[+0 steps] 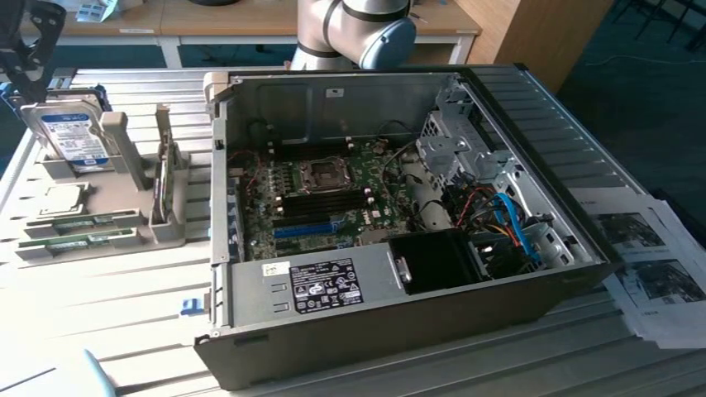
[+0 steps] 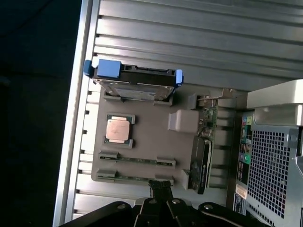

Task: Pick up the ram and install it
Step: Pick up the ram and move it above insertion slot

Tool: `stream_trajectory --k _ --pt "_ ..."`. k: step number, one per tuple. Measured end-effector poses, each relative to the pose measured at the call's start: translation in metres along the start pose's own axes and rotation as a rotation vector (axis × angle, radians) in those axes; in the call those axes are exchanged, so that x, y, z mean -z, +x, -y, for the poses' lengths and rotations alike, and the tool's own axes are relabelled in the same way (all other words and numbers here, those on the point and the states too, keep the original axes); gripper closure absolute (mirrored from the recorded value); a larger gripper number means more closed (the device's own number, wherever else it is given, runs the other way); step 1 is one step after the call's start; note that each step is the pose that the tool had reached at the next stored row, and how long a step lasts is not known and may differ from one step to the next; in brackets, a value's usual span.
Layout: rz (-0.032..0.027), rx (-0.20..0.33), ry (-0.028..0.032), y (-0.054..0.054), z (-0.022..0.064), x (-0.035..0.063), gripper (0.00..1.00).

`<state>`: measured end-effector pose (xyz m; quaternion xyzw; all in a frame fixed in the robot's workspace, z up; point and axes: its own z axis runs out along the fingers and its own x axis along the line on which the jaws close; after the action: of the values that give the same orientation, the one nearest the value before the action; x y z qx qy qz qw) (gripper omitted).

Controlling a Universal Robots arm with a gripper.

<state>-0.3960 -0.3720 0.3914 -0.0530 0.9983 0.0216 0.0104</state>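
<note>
Progress looks close to nil. In the exterior view, the open computer case [image 1: 386, 215] takes the middle with its motherboard [image 1: 331, 194] exposed. At nine o'clock from the case, a grey holder [image 1: 121, 194] carries a hard drive [image 1: 72, 136] and a processor chip [image 1: 61, 198]. Toward the holder's seven o'clock corner lie two green sticks, the ram [image 1: 83, 223] among them, both resting in their cradles.

In the wrist view, the gripper [image 2: 161, 186] hangs over the holder's edge, just beside the nearer stick, its fingers pressed together and holding nothing. Neither the pick-up nor the installation appears done.
</note>
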Motion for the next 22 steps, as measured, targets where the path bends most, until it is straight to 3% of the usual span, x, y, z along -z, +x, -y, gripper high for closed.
stream_trajectory --k 14,22 --pt "-0.0092 0.185 0.0094 0.0 0.0 -0.0008 0.9" --pt "-0.0157 0.265 0.0248 0.0 0.0 -0.001 0.9"
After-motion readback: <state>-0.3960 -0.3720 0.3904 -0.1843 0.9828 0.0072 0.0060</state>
